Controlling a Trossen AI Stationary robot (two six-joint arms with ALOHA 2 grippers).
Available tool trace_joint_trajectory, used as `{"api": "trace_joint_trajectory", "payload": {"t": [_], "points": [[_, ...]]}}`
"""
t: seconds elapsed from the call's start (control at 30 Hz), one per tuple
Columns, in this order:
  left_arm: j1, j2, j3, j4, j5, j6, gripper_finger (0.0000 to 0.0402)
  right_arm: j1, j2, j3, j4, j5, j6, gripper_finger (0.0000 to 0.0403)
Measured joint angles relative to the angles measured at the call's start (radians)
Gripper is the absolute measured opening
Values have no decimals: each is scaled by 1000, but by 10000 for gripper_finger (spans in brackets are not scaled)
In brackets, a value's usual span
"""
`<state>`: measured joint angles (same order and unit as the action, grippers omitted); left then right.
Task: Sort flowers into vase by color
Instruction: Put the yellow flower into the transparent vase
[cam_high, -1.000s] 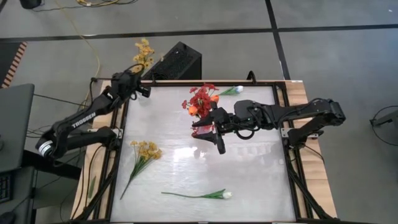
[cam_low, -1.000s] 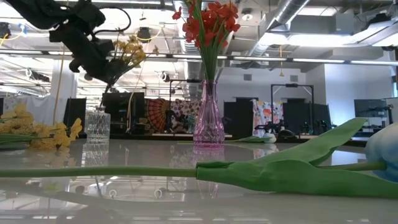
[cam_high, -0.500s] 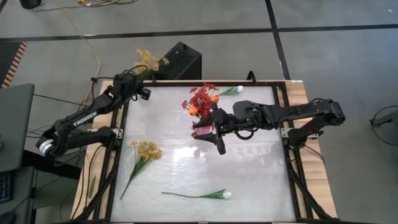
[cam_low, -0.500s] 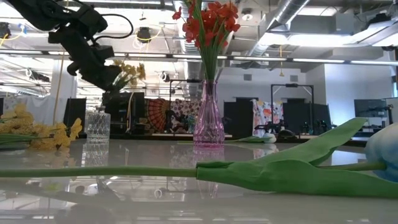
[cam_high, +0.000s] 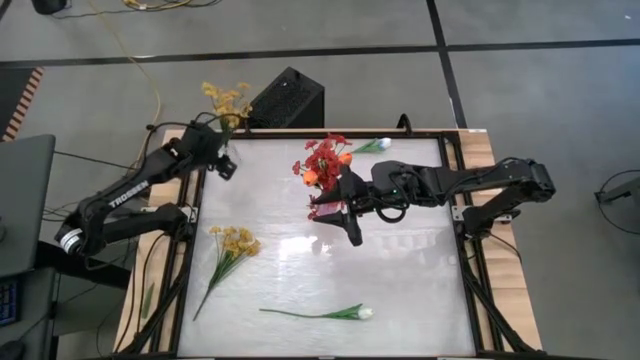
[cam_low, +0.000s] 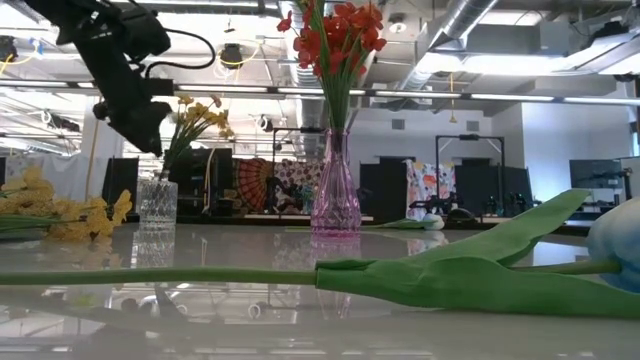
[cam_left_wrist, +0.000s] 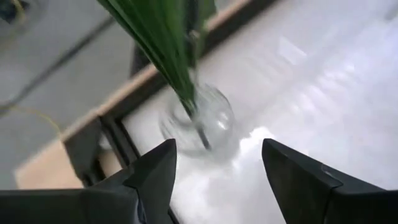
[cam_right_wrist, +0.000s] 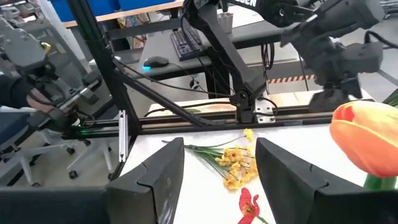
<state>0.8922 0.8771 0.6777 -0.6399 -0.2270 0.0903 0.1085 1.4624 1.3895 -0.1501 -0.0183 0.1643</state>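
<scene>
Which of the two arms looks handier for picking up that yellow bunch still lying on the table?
Probably the left. Its gripper hangs open by the clear vase, on the same side as the lying yellow bunch. The right gripper sits mid-table beside the pink vase.

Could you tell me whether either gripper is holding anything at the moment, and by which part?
Nothing is held. The left gripper is open above the clear vase, where the yellow spray stands unheld. The right gripper is open beside the pink vase.

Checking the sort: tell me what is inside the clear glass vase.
The clear glass vase holds green stems of a yellow spray, blooms above its rim. The left gripper is open near it. The stem ends are blurred.
</scene>
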Motion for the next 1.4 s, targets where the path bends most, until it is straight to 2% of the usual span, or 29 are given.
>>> {"api": "trace_joint_trajectory", "payload": {"t": [0.13, 0.3, 0.5, 0.8, 1.0, 1.2, 1.4], "points": [[-24, -5, 46, -148, 120, -48, 227, 0, 0, 0, 1, -3, -12, 223], [-94, -11, 107, -283, 391, -91, 227, 0, 0, 0, 1, -4, -13, 223], [-261, -9, 125, -382, 653, -243, 227, -6, 0, 0, 1, -7, -16, 223], [-763, -9, 124, -518, 569, -648, 224, -6, 0, 0, -44, -9, -16, 223], [-1065, -5, 79, -481, 490, -1011, 224, -5, 0, 0, -84, -9, -16, 223], [-1273, 57, -15, -400, 442, -1292, 223, -5, 0, 0, -100, -11, -16, 223], [-1398, 170, -21, -356, 377, -1398, 223, -5, 0, 0, -149, -12, -15, 223]]}}
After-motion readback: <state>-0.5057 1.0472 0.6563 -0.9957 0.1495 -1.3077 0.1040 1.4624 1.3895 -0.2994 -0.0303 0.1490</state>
